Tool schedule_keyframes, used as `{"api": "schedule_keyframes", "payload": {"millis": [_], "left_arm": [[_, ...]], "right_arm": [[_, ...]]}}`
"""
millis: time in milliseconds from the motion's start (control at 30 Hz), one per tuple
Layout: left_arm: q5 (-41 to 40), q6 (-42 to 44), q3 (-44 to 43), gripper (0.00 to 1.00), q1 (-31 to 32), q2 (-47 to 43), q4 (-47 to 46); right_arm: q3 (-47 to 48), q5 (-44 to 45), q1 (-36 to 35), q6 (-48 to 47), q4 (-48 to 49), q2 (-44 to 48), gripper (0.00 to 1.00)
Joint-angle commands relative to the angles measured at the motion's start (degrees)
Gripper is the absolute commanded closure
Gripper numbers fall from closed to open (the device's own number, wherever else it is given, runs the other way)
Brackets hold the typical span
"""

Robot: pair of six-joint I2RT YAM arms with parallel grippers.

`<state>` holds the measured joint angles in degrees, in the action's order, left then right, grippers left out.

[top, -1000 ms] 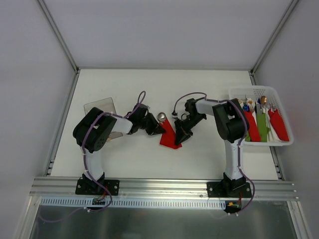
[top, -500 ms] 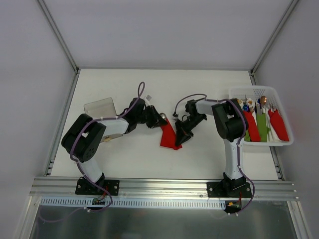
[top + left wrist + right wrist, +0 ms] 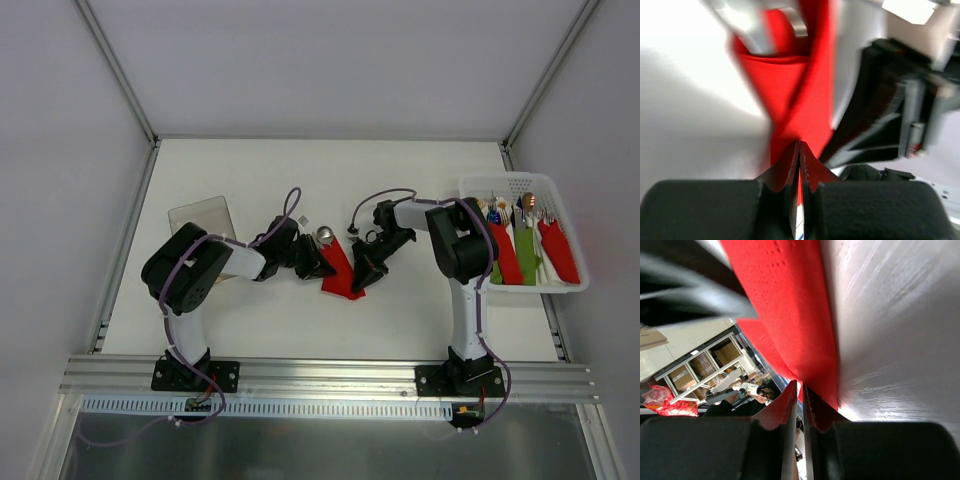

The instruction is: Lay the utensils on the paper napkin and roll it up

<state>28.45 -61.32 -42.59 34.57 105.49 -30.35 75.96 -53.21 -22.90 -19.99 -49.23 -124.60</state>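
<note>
Room: white walls (image 3: 330,60) and grey metal posts (image 3: 115,60) close in a white table (image 3: 420,185).
Top view, napkin: the red paper napkin (image 3: 341,270) lies partly folded at the table's middle, between the two arms.
Top view, utensils: of the utensils (image 3: 324,235) only a round silver spoon bowl shows, at the napkin's far left end.
Top view, hands: left hand (image 3: 320,266) at the napkin's left edge, right hand (image 3: 361,279) at its right edge; too small to read the fingers.
Top view, surroundings: a white basket (image 3: 575,285) at the right edge holds red, green and white rolled bundles (image 3: 505,255); a clear tray (image 3: 200,215) sits far left.
Left wrist: fingers pressed together, tips at a narrowed point of the napkin; whether paper is caught I cannot tell. Blurred silver metal lies in the fold beyond.
Right wrist: fingers nearly together, clamped on the napkin's edge; the dimpled paper is sharp only here. Shelving (image 3: 700,370) and boxes (image 3: 727,354) show past the table.
</note>
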Motion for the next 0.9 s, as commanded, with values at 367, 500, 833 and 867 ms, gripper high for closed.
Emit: {"api": "schedule_keyframes", "payload": {"millis": [367, 500, 833, 867], "left_arm": [[-2.3, 0.9, -1.5, 1.0, 0.6, 4.4, 8.4], [-2.3, 2.3, -2.8, 1.0, 0.5, 4.6, 10.9], [-1.7, 5.2, -4.3, 1.0, 0.5, 4.6, 14.7], [-1.7, 5.4, -4.4, 1.0, 0.4, 4.7, 15.1]], "right_arm": [[-3.2, -0.6, 0.6, 1.4, 1.8, -1.0, 0.78], [-1.2, -4.5, 0.8, 0.0, 1.8, 2.8, 0.73], [2.1, -6.4, 0.3, -4.2, 1.7, 6.5, 0.63], [1.8, -6.1, 0.0, -4.6, 1.8, 6.2, 0.63]]}}
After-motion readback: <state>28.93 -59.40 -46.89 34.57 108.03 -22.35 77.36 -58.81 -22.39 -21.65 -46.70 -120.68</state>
